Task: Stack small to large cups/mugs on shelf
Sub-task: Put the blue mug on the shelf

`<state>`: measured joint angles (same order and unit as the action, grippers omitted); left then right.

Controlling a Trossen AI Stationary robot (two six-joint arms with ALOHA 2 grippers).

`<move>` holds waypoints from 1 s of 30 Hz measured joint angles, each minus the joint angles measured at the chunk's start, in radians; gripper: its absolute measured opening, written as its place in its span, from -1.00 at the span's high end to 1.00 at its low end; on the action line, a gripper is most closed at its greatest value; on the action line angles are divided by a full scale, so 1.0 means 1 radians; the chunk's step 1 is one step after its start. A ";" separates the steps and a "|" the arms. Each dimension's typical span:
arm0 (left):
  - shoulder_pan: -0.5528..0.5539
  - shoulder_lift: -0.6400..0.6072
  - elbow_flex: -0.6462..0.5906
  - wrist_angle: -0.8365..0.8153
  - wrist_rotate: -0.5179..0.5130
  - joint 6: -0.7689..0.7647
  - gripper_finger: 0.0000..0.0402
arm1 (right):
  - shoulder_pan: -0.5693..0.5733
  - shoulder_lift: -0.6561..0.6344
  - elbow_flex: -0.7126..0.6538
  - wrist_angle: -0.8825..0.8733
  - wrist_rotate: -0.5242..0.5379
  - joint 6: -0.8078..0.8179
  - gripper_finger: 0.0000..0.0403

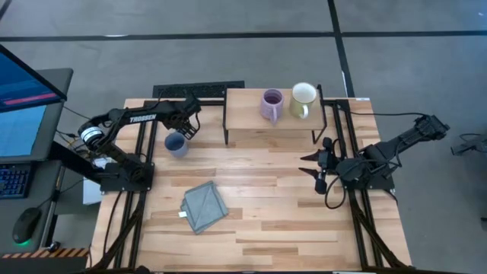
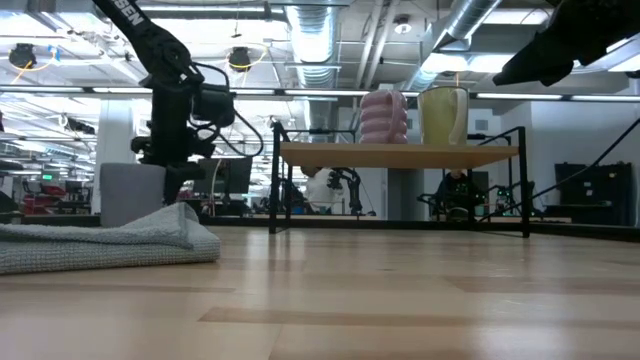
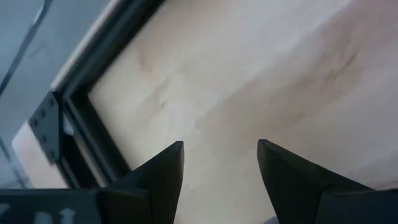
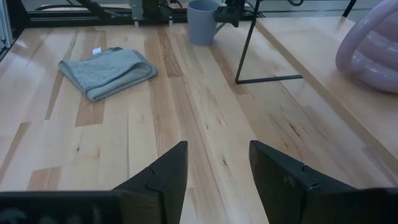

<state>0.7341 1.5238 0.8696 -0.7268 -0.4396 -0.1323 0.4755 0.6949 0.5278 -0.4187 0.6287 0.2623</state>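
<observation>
The shelf [image 1: 251, 114] stands at the 12 o'clock edge of the wooden tabletop [image 1: 259, 221], a light-wood board on thin black legs. On it sit two mugs side by side: the lavender mug [image 1: 272, 105] toward the middle of the board and the cream mug [image 1: 303, 100] just beside it at its 3 o'clock, near the shelf's right end. In the low view the two stand upright and close together, lavender mug [image 2: 383, 116] and cream mug [image 2: 444, 115], though whether they touch I cannot tell.

The dusty blue mug [image 1: 176, 144] stands upright on the tabletop, off the shelf, at about 10 o'clock from the table's centre and just beyond the shelf's left legs. The left gripper [image 1: 188, 130] hangs right at the mug's 1 o'clock, low beside it. Its fingers stand apart with a clear gap between them, seen in the left wrist view, and nothing is held; only bare table shows between them.

The right gripper [image 1: 316, 166] waits at the 3 o'clock side of the table, pointing toward the centre, its fingers parted and holding nothing.

A grey-blue folded cloth [image 1: 205, 206] lies flat at about 7 o'clock from the centre, well apart from the mugs.
</observation>
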 joint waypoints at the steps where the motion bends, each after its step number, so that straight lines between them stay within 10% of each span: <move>1: 0.000 0.000 0.000 -0.020 -0.004 -0.017 0.03 | 0.000 0.000 0.000 0.000 0.000 0.000 0.04; 30: 0.001 0.000 0.029 -0.368 -0.205 -0.341 0.17 | 0.000 0.000 0.000 -0.053 0.000 -0.001 0.04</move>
<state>0.7355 1.5234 0.8985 -1.0950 -0.6444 -0.4736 0.4755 0.6949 0.5278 -0.4717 0.6285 0.2611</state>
